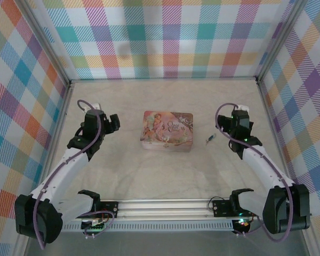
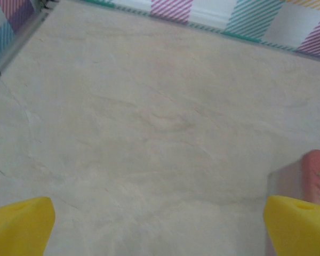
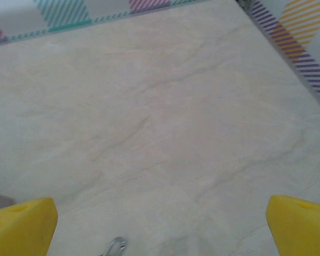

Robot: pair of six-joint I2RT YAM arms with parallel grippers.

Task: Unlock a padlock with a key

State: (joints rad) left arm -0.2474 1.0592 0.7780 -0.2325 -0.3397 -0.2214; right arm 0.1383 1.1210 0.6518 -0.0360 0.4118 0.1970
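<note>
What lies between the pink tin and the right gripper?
A tiny bluish-dark piece, probably the padlock, on the bare table; the top view shows it.

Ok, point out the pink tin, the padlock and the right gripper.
pink tin (image 1: pixel 167 130), top view, middle of its lid.
padlock (image 1: pixel 209 139), top view, its middle.
right gripper (image 3: pixel 161 229), right wrist view, midway between its yellow fingertips.

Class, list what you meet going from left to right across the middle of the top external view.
left gripper → pink tin → padlock → right gripper
</note>
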